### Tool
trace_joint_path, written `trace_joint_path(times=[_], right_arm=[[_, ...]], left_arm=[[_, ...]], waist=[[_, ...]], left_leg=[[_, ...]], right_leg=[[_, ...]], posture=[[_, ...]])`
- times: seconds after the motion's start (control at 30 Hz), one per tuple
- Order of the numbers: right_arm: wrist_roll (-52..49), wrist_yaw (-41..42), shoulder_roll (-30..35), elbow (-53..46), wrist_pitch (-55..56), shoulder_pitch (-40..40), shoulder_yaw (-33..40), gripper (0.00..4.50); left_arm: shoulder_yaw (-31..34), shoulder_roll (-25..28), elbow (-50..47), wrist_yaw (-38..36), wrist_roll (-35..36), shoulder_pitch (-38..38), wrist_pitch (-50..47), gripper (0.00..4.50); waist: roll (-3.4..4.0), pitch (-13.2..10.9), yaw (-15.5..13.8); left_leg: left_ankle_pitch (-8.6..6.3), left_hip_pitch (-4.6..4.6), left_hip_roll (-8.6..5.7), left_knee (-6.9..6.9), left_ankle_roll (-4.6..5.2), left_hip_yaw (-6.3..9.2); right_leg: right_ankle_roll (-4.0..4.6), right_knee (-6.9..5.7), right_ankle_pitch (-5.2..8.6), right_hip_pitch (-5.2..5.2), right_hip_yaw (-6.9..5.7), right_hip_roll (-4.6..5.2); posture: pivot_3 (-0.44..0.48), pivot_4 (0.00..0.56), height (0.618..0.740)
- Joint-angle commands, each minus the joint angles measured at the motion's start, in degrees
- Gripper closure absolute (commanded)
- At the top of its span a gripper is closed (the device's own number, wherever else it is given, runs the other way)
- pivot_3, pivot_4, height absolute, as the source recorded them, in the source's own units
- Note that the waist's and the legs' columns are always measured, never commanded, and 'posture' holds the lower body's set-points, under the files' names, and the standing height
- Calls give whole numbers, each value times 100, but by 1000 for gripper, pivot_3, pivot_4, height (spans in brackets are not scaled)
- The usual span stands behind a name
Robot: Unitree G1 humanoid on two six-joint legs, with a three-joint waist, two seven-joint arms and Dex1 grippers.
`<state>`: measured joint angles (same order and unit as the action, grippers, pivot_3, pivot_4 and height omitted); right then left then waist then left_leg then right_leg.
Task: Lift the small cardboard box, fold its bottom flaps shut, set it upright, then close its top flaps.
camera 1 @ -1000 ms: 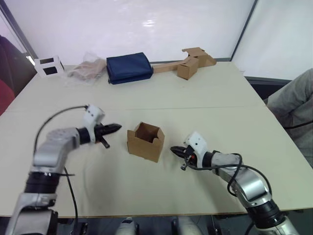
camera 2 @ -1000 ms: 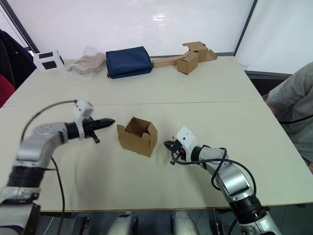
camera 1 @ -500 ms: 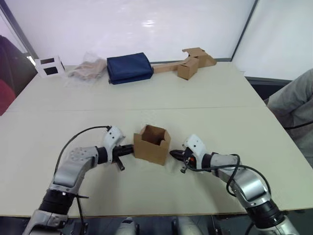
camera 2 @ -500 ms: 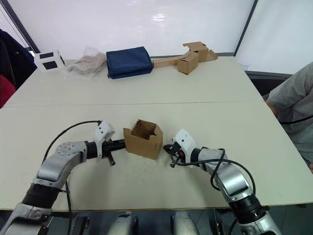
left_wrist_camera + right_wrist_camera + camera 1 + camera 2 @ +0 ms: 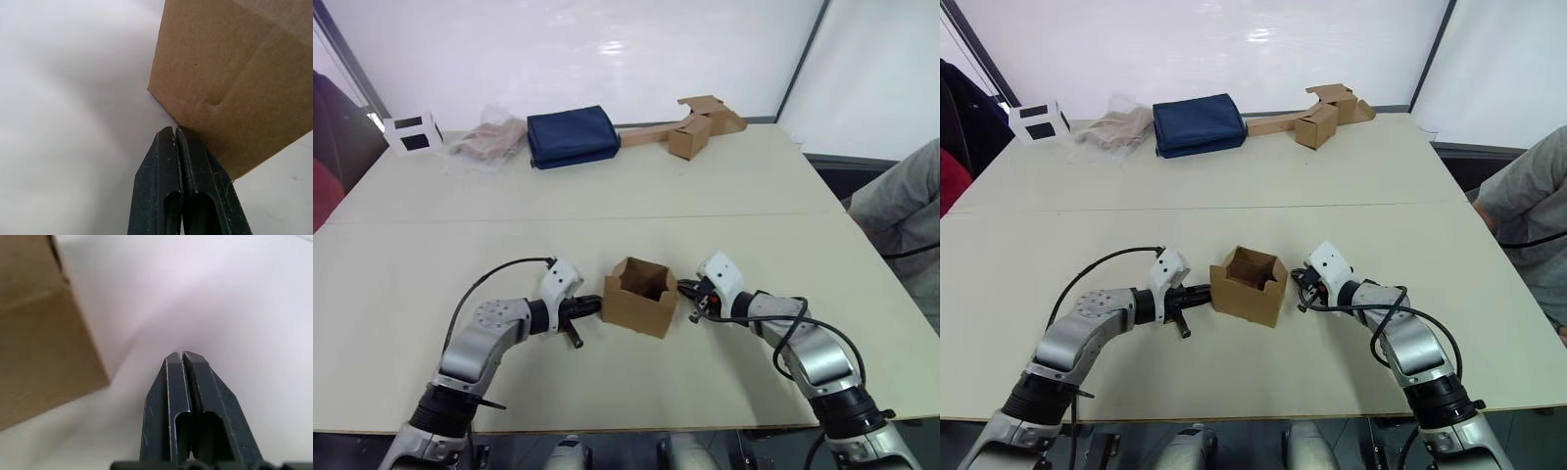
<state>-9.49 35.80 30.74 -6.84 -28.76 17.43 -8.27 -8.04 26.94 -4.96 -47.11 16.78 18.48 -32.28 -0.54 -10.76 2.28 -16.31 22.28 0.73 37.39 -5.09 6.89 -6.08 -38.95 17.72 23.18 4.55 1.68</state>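
Pale bench (image 5: 724,186) carries the small cardboard box (image 5: 641,297), open-topped. Left tool (image 5: 176,131), fingers pressed together, touches its wall. Right tool (image 5: 182,356), likewise closed and empty, sits beside it.

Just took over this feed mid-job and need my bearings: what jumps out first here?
An open-topped small cardboard box sits near the front edge of the table, with both arms closing in on it. The left gripper and right gripper are shut, one at each side. At the far edge lie a navy bag, cardboard pieces and a white cube.
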Motion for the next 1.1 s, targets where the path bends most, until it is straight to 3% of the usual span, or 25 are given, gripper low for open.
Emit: trace_joint_path(times=[0.03, 0.2, 0.37, 0.57, 1.1], right_arm=[[-79, 419, 554, -566, -110, -477, 221, 4500], [-412, 840, 944, -1379, -437, -1088, 224, 4500], [-586, 757, 651, -1706, -684, -1091, 59, 4500], [-585, 471, 107, -1633, -840, -902, -119, 4500], [-202, 582, 69, -755, -325, -240, -271, 4500]], left_arm=[[105, 145, -60, -17, 11, 50, -27, 4450], [189, 284, -51, -133, 103, 116, -34, 4450], [130, 361, -186, -310, 246, 133, -169, 4450], [13, 337, -396, -330, 292, 52, -308, 4450], [-32, 168, -718, -85, 305, -113, -489, 4450]], waist=[[0, 0, -16], [0, 1, -1], [-3, 3, 32], [-3, 3, 17], [-2, 3, 17]], left_leg=[[0, 0, 0, 0, 0, 0], [0, -6, 1, -1, 1, 0], [-1, -9, 4, -4, 1, 0], [0, -10, 5, -5, 1, 0], [0, -9, 3, -4, 0, 0]], right_leg=[[0, 1, 0, 0, 0, 0], [0, 1, 0, -7, 0, -2], [0, 2, 0, -8, 1, -7], [1, 2, 1, -7, 2, -7], [1, 2, 1, -8, 1, -4]], posture=[[0, 150, 740], [0, 150, 740], [0, 150, 740], [0, 150, 740], [0, 150, 740]])
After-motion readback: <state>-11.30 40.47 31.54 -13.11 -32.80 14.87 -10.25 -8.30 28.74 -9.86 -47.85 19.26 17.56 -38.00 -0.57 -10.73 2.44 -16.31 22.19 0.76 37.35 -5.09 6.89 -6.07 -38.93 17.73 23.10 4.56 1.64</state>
